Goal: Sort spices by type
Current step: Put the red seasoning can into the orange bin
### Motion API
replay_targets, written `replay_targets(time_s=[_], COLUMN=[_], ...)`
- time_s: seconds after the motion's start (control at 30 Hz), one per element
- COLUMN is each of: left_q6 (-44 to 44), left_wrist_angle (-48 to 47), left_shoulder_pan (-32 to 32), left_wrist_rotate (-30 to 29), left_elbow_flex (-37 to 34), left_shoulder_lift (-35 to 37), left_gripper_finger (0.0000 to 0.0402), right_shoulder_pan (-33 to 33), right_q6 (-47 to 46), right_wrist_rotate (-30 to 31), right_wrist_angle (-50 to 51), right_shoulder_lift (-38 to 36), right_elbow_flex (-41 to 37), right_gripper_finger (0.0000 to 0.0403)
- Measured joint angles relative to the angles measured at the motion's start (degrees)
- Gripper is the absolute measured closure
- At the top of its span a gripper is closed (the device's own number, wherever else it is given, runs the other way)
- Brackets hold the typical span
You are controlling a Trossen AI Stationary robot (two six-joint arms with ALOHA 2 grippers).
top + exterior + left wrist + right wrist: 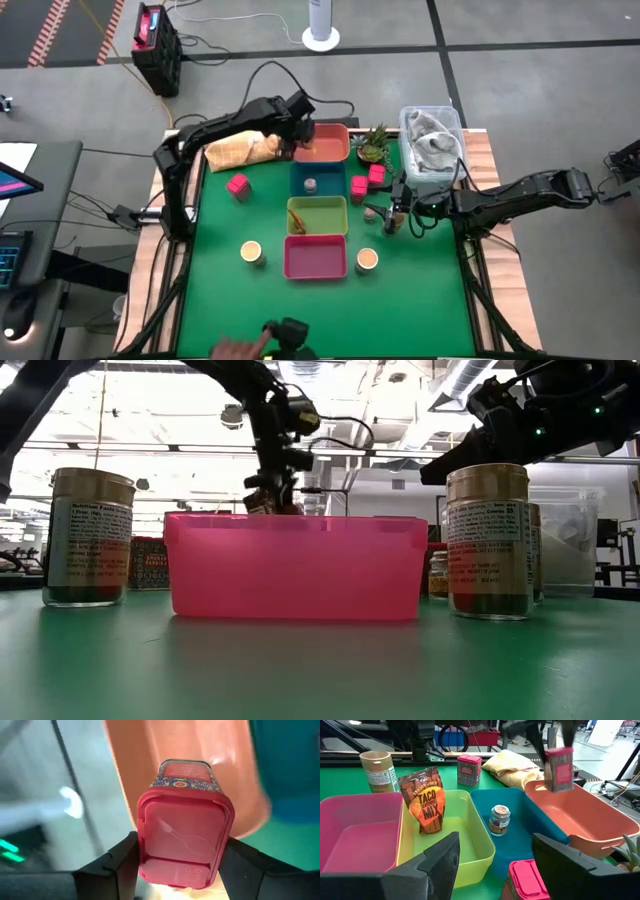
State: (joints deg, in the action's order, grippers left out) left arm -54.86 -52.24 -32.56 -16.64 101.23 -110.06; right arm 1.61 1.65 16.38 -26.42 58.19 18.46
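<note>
Nearest us, low in the overhead frame, we see two round jars with tan lids (251,251) and (367,258) standing on the green mat either side of the pink tray (316,257); we judge them rigid, smooth-sided and a little heavy, best taken across the body below the lid. Above that, the yellow-green tray (318,214) holds a taco seasoning packet (426,800), which looks soft, light and crinkly, so a pinch on its top edge seems safest. Right of centre the right gripper (396,213) hovers with its fingers spread and empty, near two magenta boxes (368,181) and a small shaker on the mat. The teal tray (318,180) carries one grey-topped shaker (499,819), tiny and easy to tip. A third magenta box (238,185) stands alone at centre left. Farthest, at upper centre, the left gripper (179,870) pinches a magenta box (184,827) by its two flat side walls just over the orange tray (325,146); we judge it light, stiff and slightly slick, so squeezing the flat sides suits it.
</note>
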Motion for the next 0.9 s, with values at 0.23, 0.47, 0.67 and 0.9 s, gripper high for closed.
replay_targets(time_s=[0.23, 0.47, 0.67, 0.9], left_q6=[-32.3, -56.93, -63.94, -62.46], left_wrist_angle=[4.06, 4.56, 3.74, 4.33], left_shoulder_pan=[-0.15, -0.71, -1.24, -1.69], left_wrist_rotate=[0.35, 4.6, 3.29, 2.73], left_elbow_flex=[-0.02, -0.04, -0.26, -0.24], left_shoulder_lift=[-1.74, -2.59, -6.32, -8.05], left_gripper_finger=[0.0187, 0.0187, 0.0187, 0.0178], right_shoulder_pan=[0.0, 0.0, -0.07, -0.07], right_q6=[0.13, 0.34, 0.35, 0.42], right_wrist_rotate=[0.0, 0.0, -0.02, -0.02], right_wrist_angle=[0.29, 0.27, 0.33, 0.43], right_shoulder_lift=[0.0, 0.0, 0.0, 0.0], right_elbow_flex=[0.0, 0.0, 0.0, 0.0], right_gripper_finger=[0.0127, 0.0127, 0.0127, 0.0127])
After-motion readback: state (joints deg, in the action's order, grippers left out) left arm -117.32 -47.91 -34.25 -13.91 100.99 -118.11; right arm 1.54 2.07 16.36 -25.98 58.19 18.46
